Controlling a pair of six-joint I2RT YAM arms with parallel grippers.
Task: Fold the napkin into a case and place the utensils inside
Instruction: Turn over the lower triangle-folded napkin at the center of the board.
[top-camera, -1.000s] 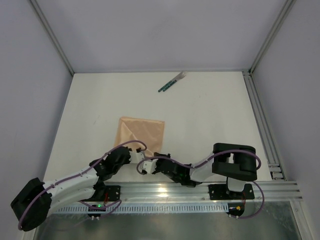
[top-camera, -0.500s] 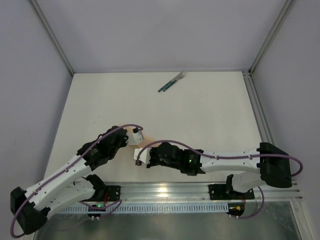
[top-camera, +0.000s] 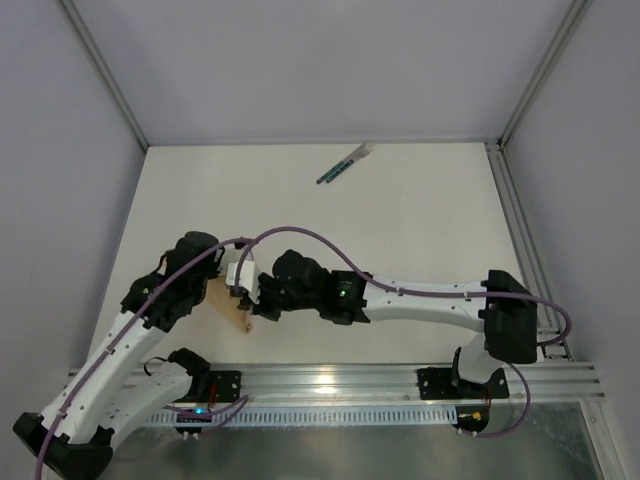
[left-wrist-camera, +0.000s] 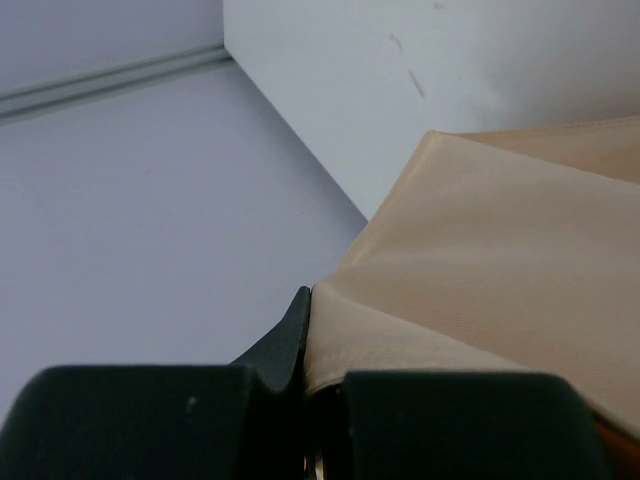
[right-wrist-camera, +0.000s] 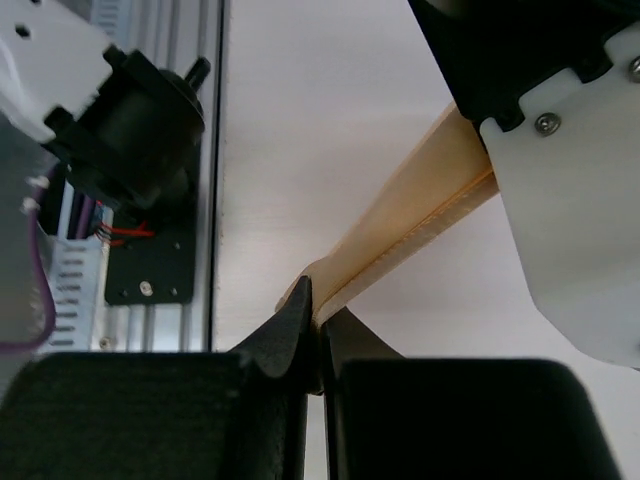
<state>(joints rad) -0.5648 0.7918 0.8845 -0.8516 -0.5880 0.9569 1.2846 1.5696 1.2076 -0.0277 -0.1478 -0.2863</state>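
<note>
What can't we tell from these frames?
- napkin: top view, mostly under the arms; fold shape unreadable.
- utensils: top view, too small to count or tell apart.
- Left wrist view: napkin cut off by the right edge.
- Right wrist view: napkin runs behind a white housing.

Your napkin (top-camera: 228, 308), gathered into a narrow peach fold.
You see the green-handled utensils (top-camera: 344, 165) lying together, well behind it.
</note>
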